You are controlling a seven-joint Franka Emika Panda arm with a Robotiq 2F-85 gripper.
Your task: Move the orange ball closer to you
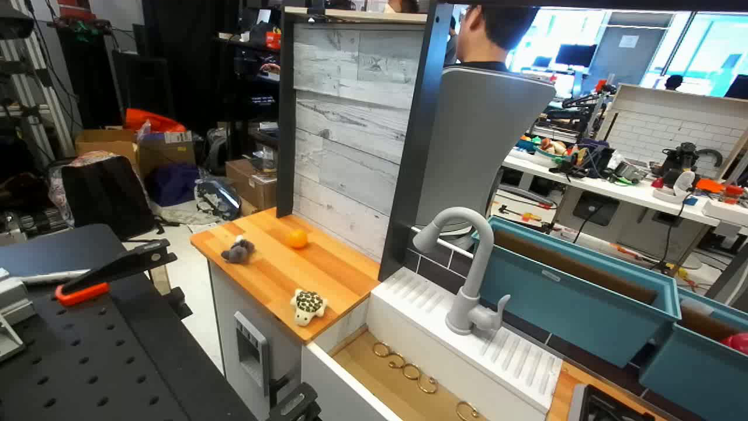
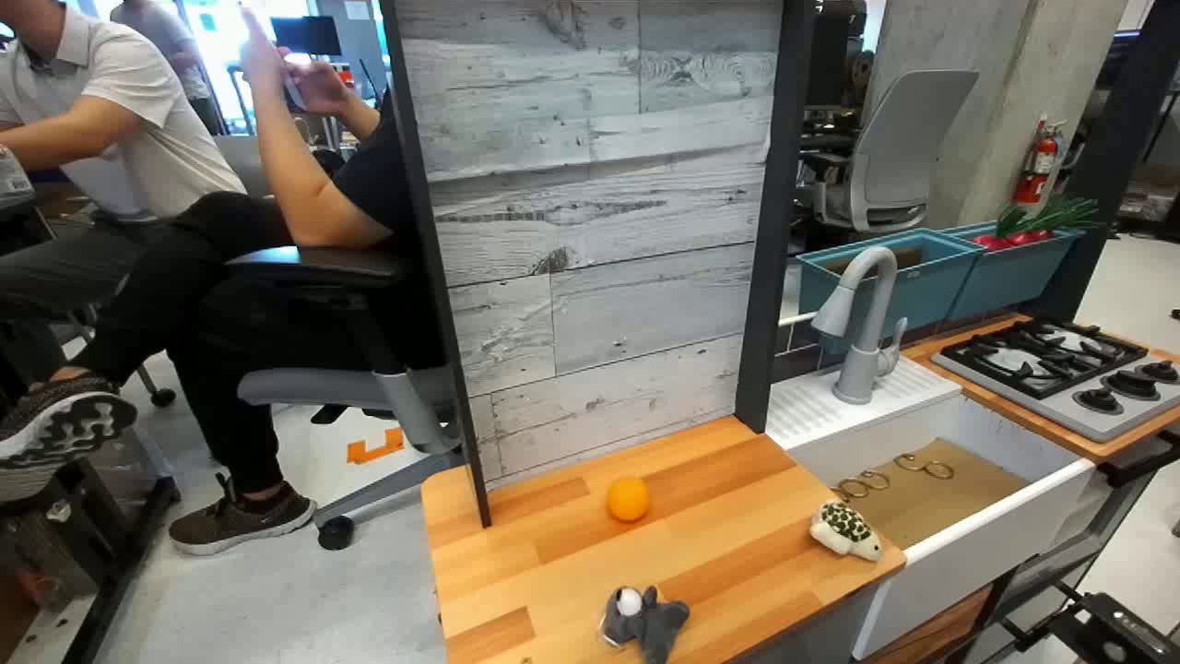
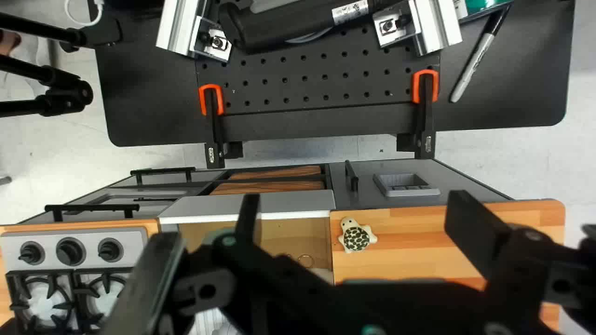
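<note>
Apparently nothing done yet — orange ball point(image 2: 628, 499) sits near plank panel point(image 2: 599, 244), untouched; gripper point(image 3: 316, 228) spread wide, empty. Likely remaining — grasp ball, bring away from panel, robotward.

A black, angular gripper point(image 3: 312, 251) is seen, its thick rectangular fingers point(image 3: 477, 235) backed by dark, round-holed linkages point(image 3: 220, 281), the left marked by a small teal spot point(image 3: 228, 240).

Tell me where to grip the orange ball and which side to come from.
Grip the orange ball at opposite sides of its middle, probably from straight above: it is round, nothing covers its top, and the gray panel upright on one side would likely block an approach from there.
</note>
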